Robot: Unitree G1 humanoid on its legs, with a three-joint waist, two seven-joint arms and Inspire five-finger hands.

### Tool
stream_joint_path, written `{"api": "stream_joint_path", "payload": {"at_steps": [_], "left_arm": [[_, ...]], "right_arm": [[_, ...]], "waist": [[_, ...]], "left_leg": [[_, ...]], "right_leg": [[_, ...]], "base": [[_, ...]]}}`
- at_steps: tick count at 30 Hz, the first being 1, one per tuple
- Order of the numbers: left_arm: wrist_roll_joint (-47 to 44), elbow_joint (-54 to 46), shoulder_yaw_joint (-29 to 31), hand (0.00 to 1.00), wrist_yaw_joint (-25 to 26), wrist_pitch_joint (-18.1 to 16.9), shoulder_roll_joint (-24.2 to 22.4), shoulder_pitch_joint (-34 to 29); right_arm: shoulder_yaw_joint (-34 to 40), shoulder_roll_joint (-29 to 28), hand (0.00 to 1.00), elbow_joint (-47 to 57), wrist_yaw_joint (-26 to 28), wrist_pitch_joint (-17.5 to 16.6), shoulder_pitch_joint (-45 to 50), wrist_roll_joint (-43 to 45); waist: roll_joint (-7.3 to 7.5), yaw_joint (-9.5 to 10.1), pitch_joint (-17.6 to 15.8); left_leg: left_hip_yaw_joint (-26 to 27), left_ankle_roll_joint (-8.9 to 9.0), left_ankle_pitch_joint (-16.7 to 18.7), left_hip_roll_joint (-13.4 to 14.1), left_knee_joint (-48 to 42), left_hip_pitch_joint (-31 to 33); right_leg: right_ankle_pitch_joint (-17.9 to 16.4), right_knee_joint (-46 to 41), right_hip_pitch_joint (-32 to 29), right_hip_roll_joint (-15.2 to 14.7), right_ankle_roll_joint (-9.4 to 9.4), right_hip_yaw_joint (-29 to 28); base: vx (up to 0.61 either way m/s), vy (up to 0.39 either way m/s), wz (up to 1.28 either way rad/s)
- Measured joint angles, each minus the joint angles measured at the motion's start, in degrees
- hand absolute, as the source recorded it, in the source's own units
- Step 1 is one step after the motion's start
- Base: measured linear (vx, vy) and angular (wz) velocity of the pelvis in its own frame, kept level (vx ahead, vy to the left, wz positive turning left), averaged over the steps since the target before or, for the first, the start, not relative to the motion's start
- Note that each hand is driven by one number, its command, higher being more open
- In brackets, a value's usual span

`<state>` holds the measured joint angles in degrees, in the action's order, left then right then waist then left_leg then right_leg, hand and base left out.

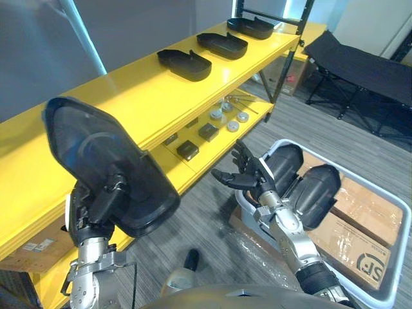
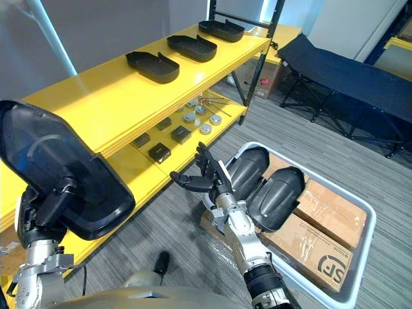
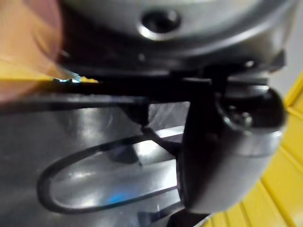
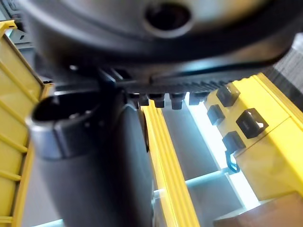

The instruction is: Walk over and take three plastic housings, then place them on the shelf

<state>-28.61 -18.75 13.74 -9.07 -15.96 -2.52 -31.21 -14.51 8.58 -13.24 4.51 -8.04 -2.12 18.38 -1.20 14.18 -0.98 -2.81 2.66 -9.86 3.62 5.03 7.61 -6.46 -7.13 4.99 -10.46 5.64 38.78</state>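
The yellow shelf [image 1: 122,96] runs along the left and carries three shelved housings [image 1: 185,64]. Right of it, the white bin [image 1: 394,270] holds two more. Near left, the left hand [image 1: 96,206] is clamped on the raised housing [image 1: 109,154]. It is probably light, stiff and slick, best gripped at the rim. The right hand [image 1: 248,175] has its fingers spread and is empty.

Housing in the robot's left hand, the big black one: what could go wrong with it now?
The left hand grips the housing by its lower part, most of it standing above the fingers, so it might tip or slip out. It hangs close to the yellow shelf, so its rim could knock the shelf's front edge while being set down.
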Motion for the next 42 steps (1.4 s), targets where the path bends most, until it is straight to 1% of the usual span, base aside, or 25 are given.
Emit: {"api": "stream_joint_path", "payload": {"at_steps": [2,5,7,8,9,10,12,13,14,16,20,23,26,28,30,32,33,34,35,36,37,38,39,40,42], "left_arm": [[0.01,-0.03,0.00,0.00,-1.29,0.01,0.58,0.02],[0.01,-0.05,-2.16,0.00,-4.49,0.72,1.91,0.77],[-0.03,-0.03,-5.35,0.00,-8.28,2.08,5.45,3.16],[-0.04,-0.02,-5.63,0.00,-9.18,2.13,6.71,3.83],[-0.16,0.08,-5.96,0.00,-10.00,2.16,8.41,5.28],[-0.36,0.21,-5.92,0.00,-9.83,2.22,9.29,6.59],[-0.82,0.21,-5.54,0.00,-9.58,2.21,9.53,7.75],[-1.24,0.62,-5.00,0.00,-8.93,2.22,8.68,8.08],[-1.27,0.79,-5.05,0.00,-8.53,2.43,7.76,7.54],[-1.21,0.55,-4.99,0.00,-8.45,2.42,6.86,5.14],[-0.88,0.55,-6.34,0.00,-8.64,2.42,6.84,4.11],[-0.42,0.55,-6.90,0.00,-8.44,2.43,6.84,3.11],[-0.47,0.55,-6.89,0.00,-8.24,2.43,6.78,3.22],[-0.49,0.53,-6.74,0.00,-8.34,2.43,6.57,3.51],[-0.50,0.53,-6.03,0.00,-8.87,2.43,5.86,3.65],[-0.56,0.53,-5.23,0.00,-9.66,2.43,5.72,4.15],[-0.55,0.50,-4.59,0.00,-10.38,2.42,5.73,4.54],[-0.55,0.45,-3.62,0.00,-10.87,2.42,5.81,4.94],[-0.56,0.44,-3.08,0.00,-11.00,2.42,5.91,5.06],[-0.55,0.45,-2.18,0.00,-10.94,2.42,6.07,5.13],[-0.53,0.46,-0.86,0.00,-10.10,2.39,6.89,5.16],[-0.53,0.46,-0.34,0.00,-9.54,2.39,7.14,5.15],[-0.54,0.46,0.43,0.00,-8.72,2.38,7.17,5.15],[-0.60,0.50,1.36,0.00,-7.45,2.37,7.21,5.12],[-0.62,0.53,2.52,0.00,-5.74,2.28,7.89,5.80]], "right_arm": [[-0.95,-0.09,1.00,0.12,0.18,0.04,0.01,0.00],[-1.31,0.01,1.00,0.15,0.07,0.09,1.34,-0.06],[-0.53,0.77,1.00,0.35,-1.42,0.09,4.01,-0.10],[-0.58,0.73,1.00,0.36,-1.67,0.09,4.34,-0.09],[-0.56,0.39,1.00,0.50,-1.81,0.07,4.56,-0.07],[-0.65,0.26,1.00,0.83,-1.19,0.00,4.61,-0.08],[-0.62,0.55,1.00,2.20,-0.52,-0.11,4.54,-0.10],[-0.53,1.06,1.00,3.03,0.96,-0.59,3.68,-0.13],[-0.45,1.70,1.00,3.04,1.51,-0.86,3.31,-0.13],[-0.47,2.91,1.00,3.04,2.88,-0.90,3.50,-0.15],[2.96,3.13,1.00,4.80,3.50,-0.90,4.37,-0.04],[3.97,3.00,1.00,6.22,3.52,-0.98,4.37,0.07],[4.52,2.56,1.00,6.86,3.64,-1.75,4.36,0.05],[4.46,2.04,1.00,6.84,3.13,-2.03,4.33,-0.02],[4.51,1.68,1.00,6.77,2.06,-2.18,4.35,-0.15],[4.95,1.58,1.00,6.77,1.01,-2.56,4.58,-1.33],[5.39,1.61,1.00,6.77,0.82,-2.89,4.92,-2.43],[5.73,1.47,1.00,6.76,0.62,-3.67,5.34,-2.46],[5.93,1.21,1.00,6.76,0.48,-4.05,5.59,-2.47],[6.25,0.61,1.00,6.66,0.00,-4.76,5.92,-2.49],[6.75,-0.32,1.00,6.62,-0.39,-5.89,6.09,-2.50],[6.72,-0.46,1.00,6.63,-0.40,-6.60,5.85,-2.55],[6.74,-0.39,1.00,6.66,-0.40,-7.92,5.20,-2.93],[6.80,0.27,1.00,6.80,-0.08,-9.66,3.43,-2.89],[7.51,2.06,1.00,8.17,0.35,-10.64,-1.30,-2.07]], "waist": [[-0.36,-0.19,-0.09],[-0.55,-1.35,-0.17],[-0.62,-2.93,-0.55],[-0.55,-3.49,-0.60],[-1.46,-4.58,-1.12],[-1.50,-5.46,-1.15],[-0.98,-5.15,-1.18],[-0.79,-5.09,-1.85],[-2.13,-5.02,-2.72],[-3.53,-4.56,-3.47],[-3.38,-5.00,-3.80],[-3.33,-4.79,-3.80],[-2.85,-4.87,-3.97],[-2.14,-4.53,-4.28],[-1.93,-4.26,-4.47],[-1.91,-4.24,-4.52],[-2.14,-4.31,-4.56],[-2.24,-4.37,-4.62],[-2.17,-4.50,-4.67],[-2.11,-4.74,-4.80],[-2.53,-5.06,-5.23],[-2.29,-4.96,-5.26],[-2.26,-4.83,-5.52],[-2.62,-4.68,-5.81],[-2.75,-4.70,-5.95]], "left_leg": [[0.18,0.02,0.05,-0.34,0.00,0.01],[-0.92,0.05,0.20,-2.29,-0.17,-0.14],[-5.73,-0.83,0.68,-4.21,-2.33,-0.26],[-7.00,-0.94,0.61,-4.23,-2.51,-0.36],[-8.97,-1.58,0.13,-3.93,-2.29,-0.18],[-8.65,-2.10,-0.24,-3.37,-1.52,0.09],[-6.15,-2.99,-1.38,-3.20,-1.04,1.17],[-4.78,-1.48,-2.24,-3.18,-1.21,2.06],[-4.26,-1.43,-2.23,-2.19,-1.40,2.05],[-2.03,-0.91,-2.04,-0.25,-2.26,2.53],[1.77,-0.87,-2.02,2.04,-2.76,4.25],[3.32,-0.20,-2.51,1.75,-3.04,3.94],[3.82,-0.31,-2.42,-0.75,-3.83,3.82],[3.84,-1.36,-0.98,-3.61,-5.13,3.83],[3.57,-2.35,1.38,-5.38,-7.17,3.82],[2.35,-3.58,2.69,-6.93,-8.47,3.27],[1.34,-4.35,3.25,-7.54,-8.72,2.71],[0.42,-4.92,3.67,-8.09,-8.74,2.08],[0.27,-5.17,3.85,-8.28,-8.53,1.67],[-0.22,-5.43,4.13,-8.48,-8.06,0.79],[-1.32,-5.83,4.28,-8.38,-6.83,-0.92],[-1.64,-6.26,4.41,-8.33,-6.89,-1.34],[-1.81,-6.89,4.85,-8.29,-7.36,-1.82],[-1.84,-7.51,5.62,-8.34,-7.88,-2.15],[-1.93,-7.75,5.85,-8.52,-7.83,-2.30]], "right_leg": [[-0.13,-0.08,0.14,-0.41,0.21,0.26],[-2.59,-7.77,-0.28,-4.43,1.05,1.69],[-2.93,-21.09,-2.88,-7.63,-0.26,-7.49],[-2.52,-24.23,-4.14,-7.73,-0.97,-10.38],[-4.59,-27.75,-6.34,-6.75,-2.32,-15.40],[-7.81,-23.06,-5.70,-4.77,-1.92,-17.99],[-7.71,-13.89,-5.40,-3.43,-1.70,-18.87],[-5.32,-8.68,-4.73,-2.20,1.64,-19.25],[-4.74,-7.30,-3.86,-1.09,1.42,-18.18],[-3.92,-4.94,-2.74,0.99,0.81,-16.70],[-3.89,-3.99,-1.39,2.02,0.30,-12.11],[-4.27,-4.04,-0.77,1.24,0.84,-11.83],[-4.42,-4.02,0.41,-1.25,2.18,-10.94],[-4.87,-5.71,1.32,-4.09,3.60,-10.08],[-4.68,-9.46,1.33,-6.79,3.80,-9.23],[-3.67,-16.75,0.02,-9.65,2.18,-9.33],[-1.51,-23.39,-2.08,-11.48,-1.24,-9.83],[2.41,-30.63,-5.18,-13.26,-6.75,-11.43],[5.26,-33.99,-6.74,-14.10,-9.73,-12.31],[10.74,-38.02,-9.19,-14.91,-11.99,-14.11],[12.92,-43.13,-12.39,-14.53,-10.47,-18.01],[10.28,-44.60,-13.57,-13.92,-9.26,-18.93],[6.26,-45.12,-14.74,-12.91,-6.84,-19.38],[1.78,-42.35,-15.88,-10.90,-4.18,-19.18],[-1.60,-32.83,-17.46,-6.53,-1.48,-19.28]], "base": [[-0.02,0.024,0.09],[0.01,0.058,0.64],[0.04,0.064,1.30],[0.07,-0.003,1.25],[0.05,-0.103,1.16],[0.04,-0.126,1.04],[-0.04,-0.127,0.58],[-0.08,-0.169,0.46],[-0.11,-0.168,0.32],[-0.07,-0.117,0.22],[-0.01,-0.074,0.48],[0.06,0.001,0.09],[0.11,0.075,0.16],[0.13,0.104,0.23],[0.10,0.143,0.33],[0.09,0.155,0.49],[0.12,0.178,0.59],[0.13,0.181,0.60],[0.12,0.152,0.54],[0.19,0.167,0.55],[0.20,0.154,0.47],[0.20,0.142,0.33],[0.16,0.142,0.09],[0.15,0.162,0.02],[0.11,0.106,0.02]]}}
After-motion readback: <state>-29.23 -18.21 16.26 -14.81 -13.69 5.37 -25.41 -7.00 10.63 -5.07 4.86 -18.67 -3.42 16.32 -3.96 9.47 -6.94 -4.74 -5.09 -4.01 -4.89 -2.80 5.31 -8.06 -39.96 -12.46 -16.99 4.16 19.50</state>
